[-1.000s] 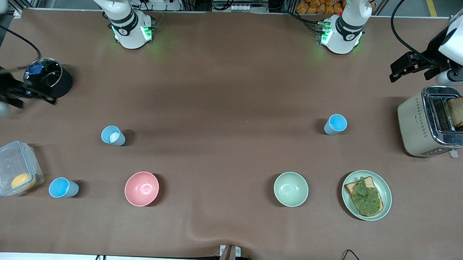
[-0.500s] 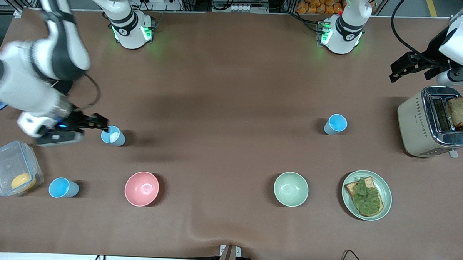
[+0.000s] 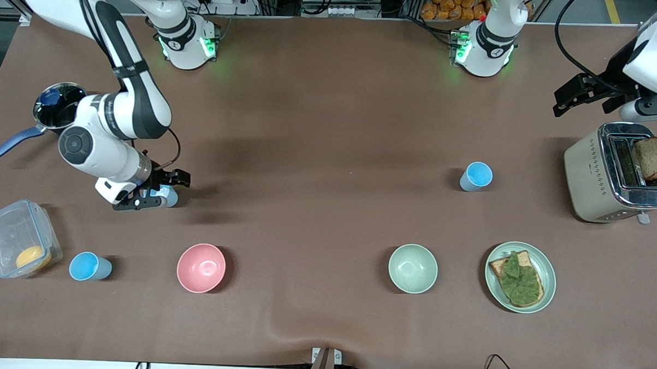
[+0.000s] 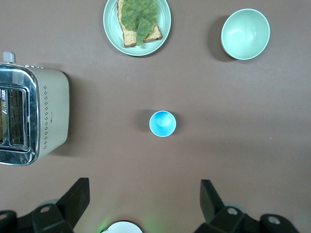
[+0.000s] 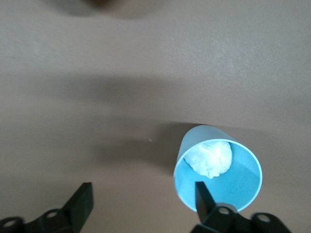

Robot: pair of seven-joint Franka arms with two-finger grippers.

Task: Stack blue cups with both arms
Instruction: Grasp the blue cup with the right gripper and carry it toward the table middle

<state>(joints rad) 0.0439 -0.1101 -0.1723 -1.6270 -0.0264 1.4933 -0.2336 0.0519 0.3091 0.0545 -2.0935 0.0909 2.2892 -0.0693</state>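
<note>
A grey-blue cup (image 3: 170, 198) with a white bit inside stands toward the right arm's end of the table, upright. My right gripper (image 3: 159, 191) is open and low over it. In the right wrist view the cup (image 5: 218, 167) sits off to one side of the gripper (image 5: 143, 199), and one finger (image 5: 204, 196) overlaps its rim. A sky-blue cup (image 3: 476, 176) stands toward the left arm's end, and also shows in the left wrist view (image 4: 162, 124). My left gripper (image 3: 569, 100) waits open (image 4: 142, 201) high above the table beside the toaster. A second sky-blue cup (image 3: 88, 267) stands nearer the camera.
A toaster (image 3: 607, 172) with a bread slice stands at the left arm's end. A plate (image 3: 544, 263) with toast and greens, a pale green bowl (image 3: 413, 268) and a pink bowl (image 3: 201, 267) lie nearer the camera. A clear plastic box (image 3: 10, 233) and a pot (image 3: 55, 109) are at the right arm's end.
My right arm has swung in from the table's end and brought its open gripper down over the grey-blue cup. The left arm and all cups have not moved.
</note>
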